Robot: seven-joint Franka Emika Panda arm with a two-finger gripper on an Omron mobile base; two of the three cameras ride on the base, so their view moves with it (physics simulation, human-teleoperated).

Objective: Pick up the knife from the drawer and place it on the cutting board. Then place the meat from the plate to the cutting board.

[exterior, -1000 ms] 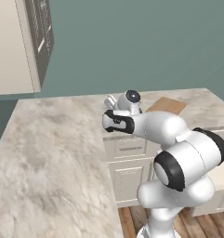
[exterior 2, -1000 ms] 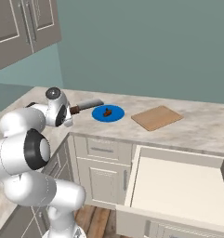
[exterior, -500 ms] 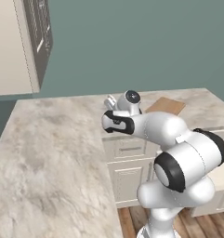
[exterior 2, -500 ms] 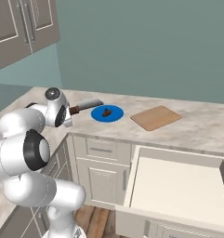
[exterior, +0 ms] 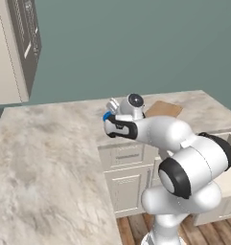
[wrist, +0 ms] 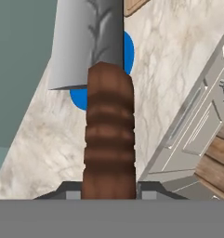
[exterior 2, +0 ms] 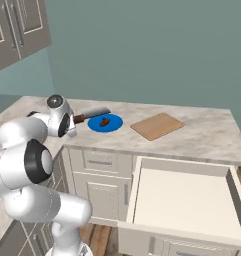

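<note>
**Worktop: plate and board side by side midway between the wall and the front edge**

You have a pale marbled worktop (exterior 2: 202, 131) that runs along the teal wall and turns a corner at the left, so it forms an L. On the stretch along the wall, the blue plate (exterior 2: 112, 125) lies flat on the worktop, about midway between the wall and the front edge, and nearer the corner. The meat (exterior 2: 105, 121) sits on the plate, not on the worktop itself. To the right of the plate, apart from it, the cutting board (exterior 2: 157, 125) lies flat, turned at an angle to the front edge. You can see the board (exterior: 163, 109) from the left base view too.
</note>
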